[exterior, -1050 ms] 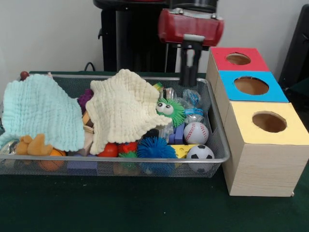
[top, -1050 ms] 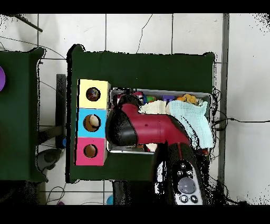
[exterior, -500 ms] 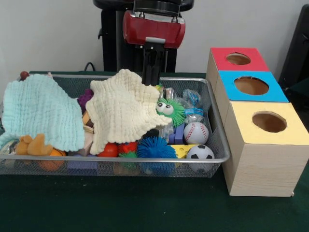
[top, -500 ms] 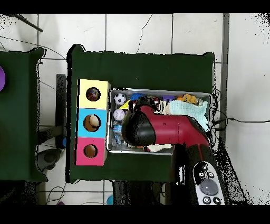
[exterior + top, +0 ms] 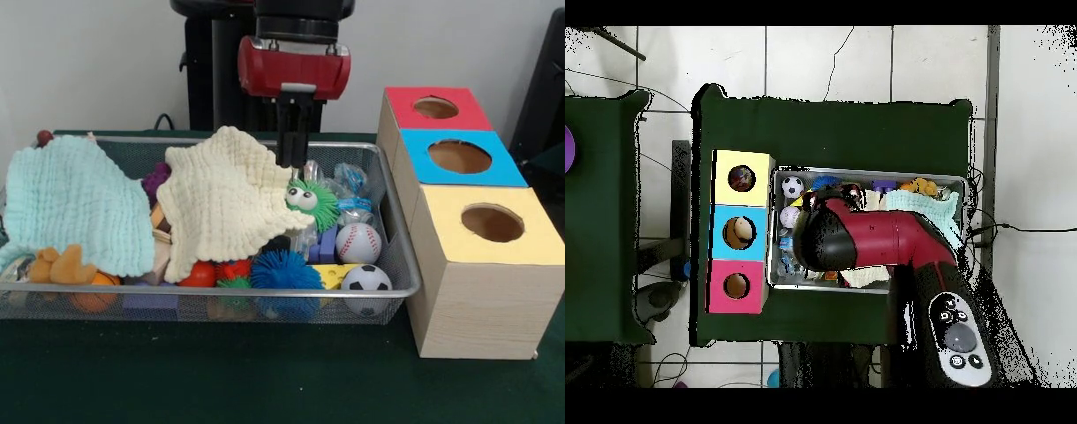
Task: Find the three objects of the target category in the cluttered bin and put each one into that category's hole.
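Above the bin (image 5: 388,291), gripper (image 5: 292,157) slightly right of before, closed.

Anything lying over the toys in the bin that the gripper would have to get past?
Yes: a cream cloth covers the bin's middle and a mint cloth its other end. The baseball and soccer ball lie uncovered.

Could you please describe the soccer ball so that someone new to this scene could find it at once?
Look in the wire bin, at the end beside the yellow box. The soccer ball sits in the front corner there, just below the baseball. Its black patches on white set it apart from the baseball's red stitching.
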Robot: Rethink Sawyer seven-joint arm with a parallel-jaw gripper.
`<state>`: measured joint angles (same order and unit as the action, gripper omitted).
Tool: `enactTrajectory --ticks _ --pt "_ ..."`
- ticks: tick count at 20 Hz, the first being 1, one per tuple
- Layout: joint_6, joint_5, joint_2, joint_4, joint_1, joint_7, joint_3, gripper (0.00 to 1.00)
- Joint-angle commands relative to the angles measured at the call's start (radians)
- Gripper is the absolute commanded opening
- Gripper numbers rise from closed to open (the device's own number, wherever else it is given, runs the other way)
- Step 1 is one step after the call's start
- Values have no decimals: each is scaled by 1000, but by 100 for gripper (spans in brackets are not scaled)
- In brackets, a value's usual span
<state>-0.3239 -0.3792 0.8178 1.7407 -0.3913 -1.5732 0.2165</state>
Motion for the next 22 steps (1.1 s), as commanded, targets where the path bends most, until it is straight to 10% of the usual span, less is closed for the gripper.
enactTrajectory --ticks 1,22 --pt "-158 -90 -79 -13 -13 137 91 0" --pt "-201 -151 -88 -25 -47 142 137 0"
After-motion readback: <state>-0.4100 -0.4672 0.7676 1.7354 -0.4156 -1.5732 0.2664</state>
